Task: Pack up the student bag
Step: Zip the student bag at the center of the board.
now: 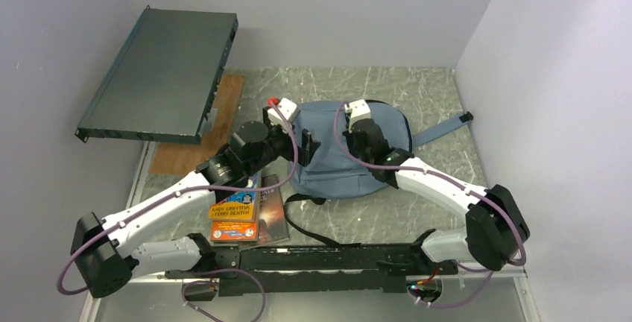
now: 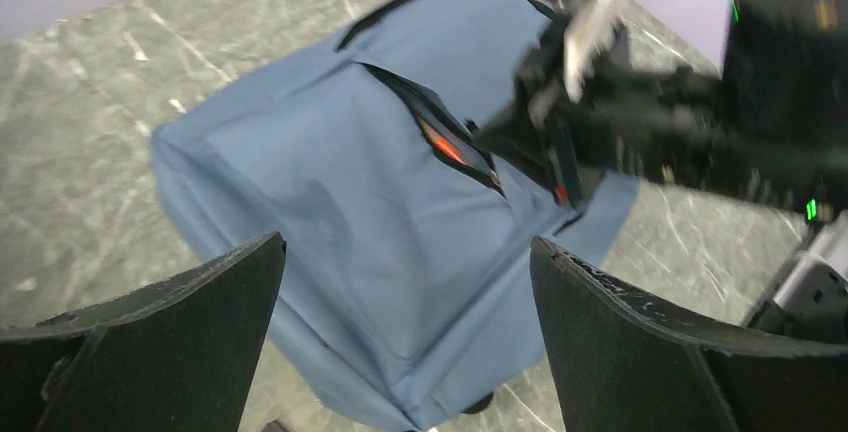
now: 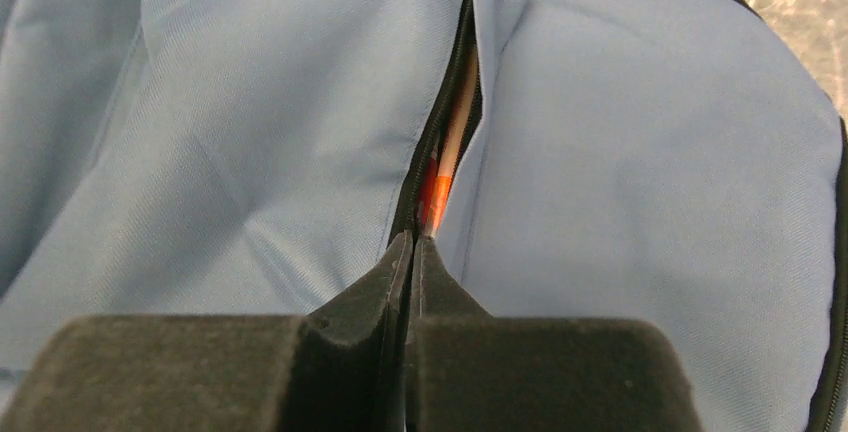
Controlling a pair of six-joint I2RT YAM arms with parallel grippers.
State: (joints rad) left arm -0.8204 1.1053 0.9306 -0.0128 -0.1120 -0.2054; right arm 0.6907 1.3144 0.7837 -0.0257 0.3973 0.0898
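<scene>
Right end effector (image 3: 412, 242): pinched fully closed, tips pressed together right at the near end of the front pocket's zipper slit (image 3: 458, 102). Can't tell if a zipper pull is caught between the tips since they hide it, but that's my guess for why it's parked there.

Left end effector (image 2: 405, 244): spread wide, gripping nothing. It hangs above the bag, with 1 finger framing each side of the bag in its own camera. Looks ready to pin the fabric so the zip has something to pull against.

Student bag (image 1: 334, 173): lying flat on the table (image 1: 417, 91), front pocket up, directly below both end effectors.

Inside the pocket: something orange-red (image 3: 432, 197) shows through the gap just beyond the right tips. Can't make out what it is.

Books (image 1: 235, 216): small stack on the table behind the left end effector, beside its forearm and near the bag.

My read: the pocket zip is getting worked, and I can't say in which direction. With books outside, packing isn't done.

Risk: soft cloth could bunch up and drag along instead of the zipper sliding.
</scene>
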